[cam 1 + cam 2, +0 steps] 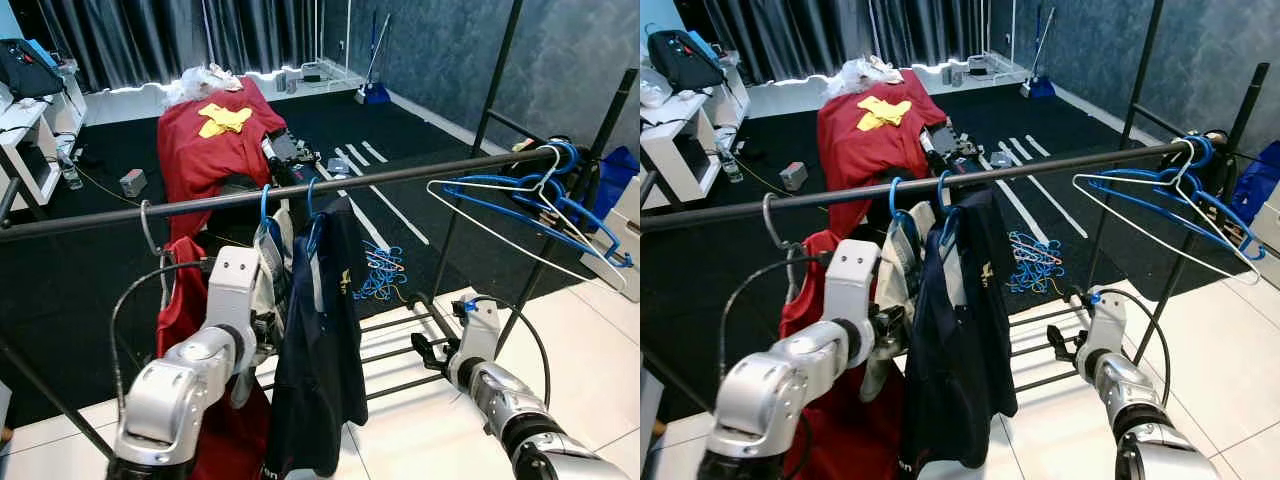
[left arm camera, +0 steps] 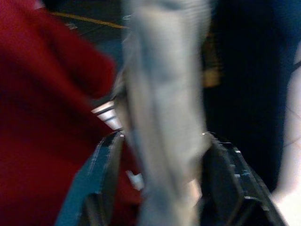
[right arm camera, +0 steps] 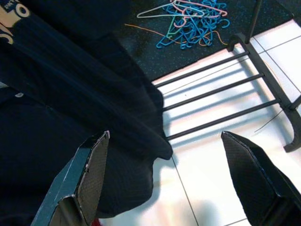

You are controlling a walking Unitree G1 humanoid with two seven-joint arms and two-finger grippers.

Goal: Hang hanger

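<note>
**A:** Across the head views, what hung on the rail?

**B:** A red shirt at the left end, then a grey garment on a blue hanger, then a navy shirt on another blue hook. Far along to the right, empty hangers, blue and white, hung in a bunch near the rack's upright.

**A:** And the arms?

**B:** The left arm reached up beside the red shirt, its end against the grey garment. The right arm sat low by the rack's base bars. A red sheet lay draped over something raised behind, and loose hangers were heaped on the carpet.

**A:** Left wrist view?

**B:** Blurred. The left gripper stood partly open with the grey garment between its fingers; whether they pressed it I couldn't tell. Red cloth lay on one side, navy on the other.

**A:** Right wrist view?

**B:** The right gripper was spread wide and held nothing. Past it were the navy shirt's hem, white tile, the base bars and the hanger heap.
</note>
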